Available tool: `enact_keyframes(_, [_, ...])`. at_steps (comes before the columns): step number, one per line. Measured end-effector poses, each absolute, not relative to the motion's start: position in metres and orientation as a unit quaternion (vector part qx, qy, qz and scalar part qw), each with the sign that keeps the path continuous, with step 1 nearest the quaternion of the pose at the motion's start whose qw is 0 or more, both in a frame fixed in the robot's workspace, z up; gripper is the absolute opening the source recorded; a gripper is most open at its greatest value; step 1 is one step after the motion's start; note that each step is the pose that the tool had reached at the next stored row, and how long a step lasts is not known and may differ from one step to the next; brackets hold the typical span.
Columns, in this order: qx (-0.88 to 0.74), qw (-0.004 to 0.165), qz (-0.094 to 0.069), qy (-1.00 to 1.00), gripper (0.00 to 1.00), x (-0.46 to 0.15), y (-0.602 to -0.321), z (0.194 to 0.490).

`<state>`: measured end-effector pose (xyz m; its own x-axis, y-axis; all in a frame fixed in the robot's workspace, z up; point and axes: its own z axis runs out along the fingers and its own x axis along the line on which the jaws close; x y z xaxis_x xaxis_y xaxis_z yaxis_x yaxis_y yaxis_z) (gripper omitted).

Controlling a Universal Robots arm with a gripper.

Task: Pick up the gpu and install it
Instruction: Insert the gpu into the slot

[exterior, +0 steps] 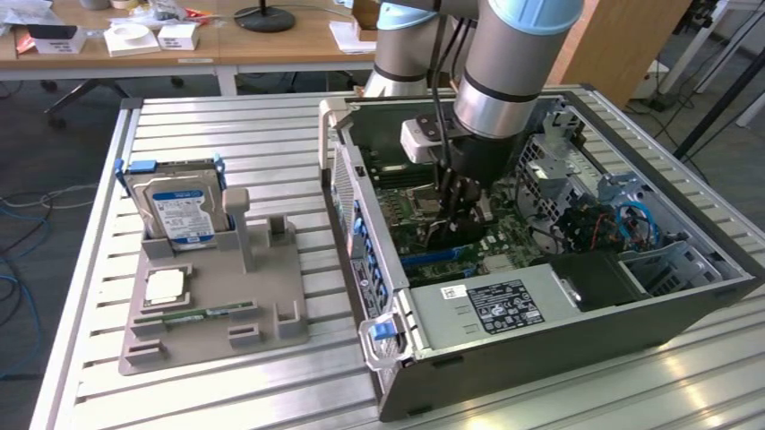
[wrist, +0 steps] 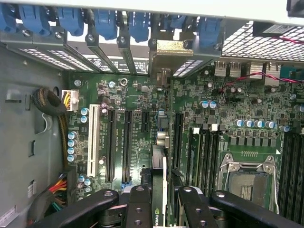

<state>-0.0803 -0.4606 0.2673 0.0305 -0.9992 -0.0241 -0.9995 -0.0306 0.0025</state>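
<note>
Black gpu (wrist: 160,175) on edge, long axis toward rear slot covers (wrist: 102,47), clamped in gripper (wrist: 164,202)

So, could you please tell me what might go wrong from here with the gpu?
1. The claw holds the gpu on edge over several close, parallel slots. A small offset could press it onto the board or into the wrong slot.
2. The rear covers and blue latches lie ahead of the card's end, so it could snag there.
</note>
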Motion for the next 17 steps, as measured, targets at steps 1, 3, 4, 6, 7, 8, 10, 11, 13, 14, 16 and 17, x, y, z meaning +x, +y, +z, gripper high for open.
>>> enact_keyframes(1, [-0.718,0.007,0.010,0.696,0.26,-0.0805,-0.4606,0.2673])
enact_keyframes(3, [-0.718,0.008,0.010,0.696,0.26,-0.0813,-0.4605,0.2670])
enact_keyframes(4, [-0.718,0.008,0.010,0.696,0.26,-0.0814,-0.4605,0.2668])
enact_keyframes(6, [-0.718,0.008,0.009,0.696,0.26,-0.0815,-0.4604,0.2667])
enact_keyframes(7, [-0.718,0.008,0.009,0.696,0.26,-0.0815,-0.4604,0.2667])
enact_keyframes(8, [-0.718,0.008,0.009,0.696,0.26,-0.0815,-0.4603,0.2666])
enact_keyframes(10, [-0.718,0.008,0.009,0.696,0.26,-0.0815,-0.4602,0.2665])
enact_keyframes(11, [-0.718,0.008,0.009,0.696,0.26,-0.0816,-0.4602,0.2665])
enact_keyframes(13, [-0.718,0.009,0.008,0.696,0.26,-0.0815,-0.4601,0.2665])
enact_keyframes(14, [-0.718,0.009,0.008,0.696,0.26,-0.0816,-0.4601,0.2665])
enact_keyframes(16, [-0.718,0.010,0.008,0.696,0.26,-0.0816,-0.4601,0.2665])
enact_keyframes(17, [-0.718,0.010,0.008,0.696,0.26,-0.0817,-0.4601,0.2665])
